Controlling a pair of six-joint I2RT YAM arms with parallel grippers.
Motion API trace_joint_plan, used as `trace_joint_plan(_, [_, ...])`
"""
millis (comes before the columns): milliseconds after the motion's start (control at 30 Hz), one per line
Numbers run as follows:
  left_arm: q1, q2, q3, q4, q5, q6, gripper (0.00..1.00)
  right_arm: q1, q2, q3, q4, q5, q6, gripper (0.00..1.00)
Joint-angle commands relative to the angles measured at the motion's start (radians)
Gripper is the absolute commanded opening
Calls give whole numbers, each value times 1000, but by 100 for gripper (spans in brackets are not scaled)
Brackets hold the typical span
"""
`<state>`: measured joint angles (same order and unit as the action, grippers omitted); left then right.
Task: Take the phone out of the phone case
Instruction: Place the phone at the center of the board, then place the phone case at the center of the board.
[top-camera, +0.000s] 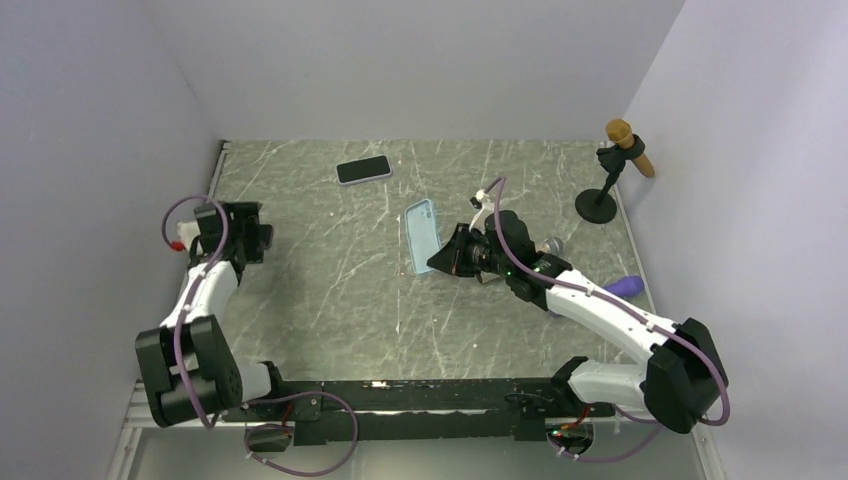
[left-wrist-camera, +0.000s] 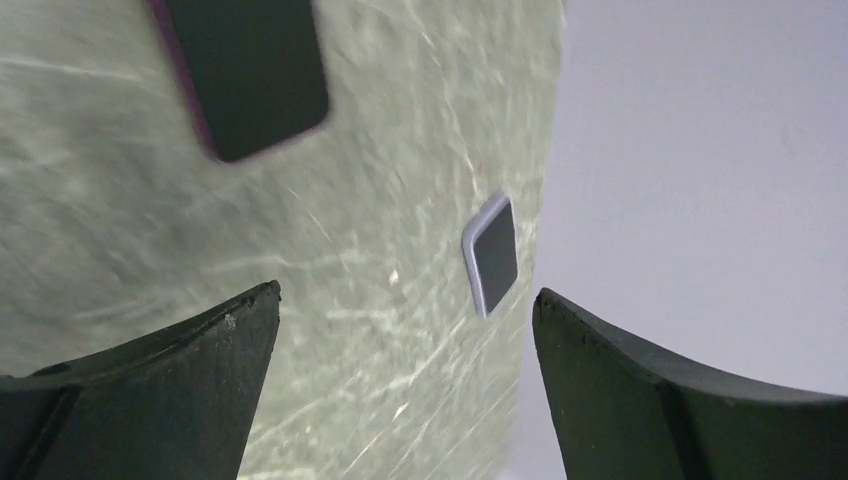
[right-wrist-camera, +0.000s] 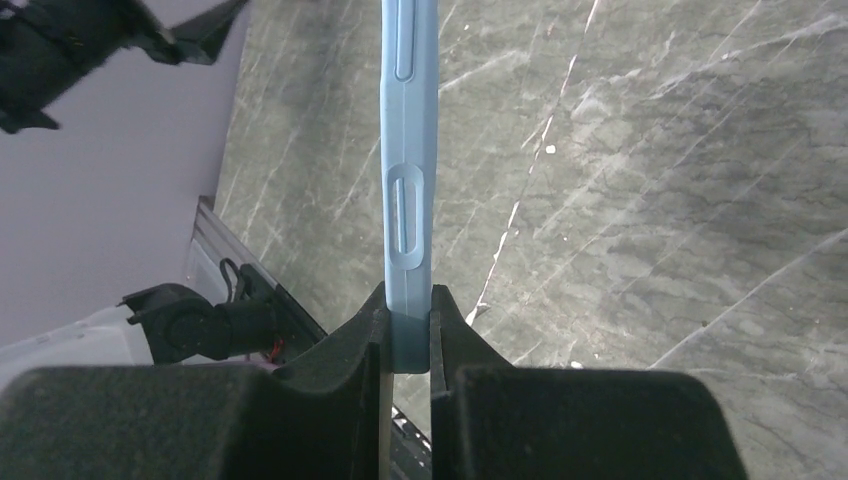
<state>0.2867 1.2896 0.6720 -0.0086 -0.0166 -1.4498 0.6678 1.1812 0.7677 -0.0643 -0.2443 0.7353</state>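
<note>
Top view, my right gripper (top-camera: 441, 262): pressed together on the near end of the phone case (top-camera: 423, 236), right of the table's middle.
Top view, phone case: light blue, long axis running away from my bases, hollow side showing, nothing inside it.
Top view, phone (top-camera: 363, 170): lies flat and alone on the table (top-camera: 330, 300), dark screen up, further back and to the left of the case, apart from it.
Top view, my left gripper (top-camera: 262, 238): near the left wall, close to a second dark phone, well apart from the case, holding nothing.
Top view, other things: a microphone stand (top-camera: 600, 195) in the far right corner; a purple object (top-camera: 626, 287) at the right edge beside my right arm.
Left wrist view, my left gripper (left-wrist-camera: 405, 325): spread wide, marbled tabletop showing between the two dark fingers (left-wrist-camera: 170, 385), nothing in the gap.
Left wrist view, second phone (left-wrist-camera: 255, 70): dark slab at the top left of the picture, blurred, flat on the surface, beyond my fingertips and not touched.
Right wrist view, my right gripper (right-wrist-camera: 408, 335): pinching the phone case (right-wrist-camera: 408, 150) by its thin wall, one finger (right-wrist-camera: 345, 350) against each side.
Right wrist view, phone case: seen edge-on, a slim blue strip with button cut-outs facing the camera, reaching out from my grip over the table.
Right wrist view, contact with table: I cannot tell whether the case's far end touches it.
</note>
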Motion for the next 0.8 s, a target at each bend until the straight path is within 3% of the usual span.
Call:
trace_joint_plan(0, [-140,-90,194,-124,20,363,99,-11,35,-5,104,-4,-2,0])
trace_joint_plan(100, [-347,-105,318,-87,-135,743,99,-23,71,-26,159,16,34,0])
trace_joint_plan(167, [-430,-110,332,-22,-101,896,100,-33,106,-22,191,33,50,0])
trace_joint_plan(433, [-506,-186,312,68,69,1067,99,-214,354,134,178,-89,20,0])
trace_joint_plan(600, [-503,-200,319,61,93,1094,99,-326,528,285,112,-166,-62,0])
trace_joint_plan(767, [-476,-191,312,72,140,1077,99,-358,669,429,70,-219,-106,0])
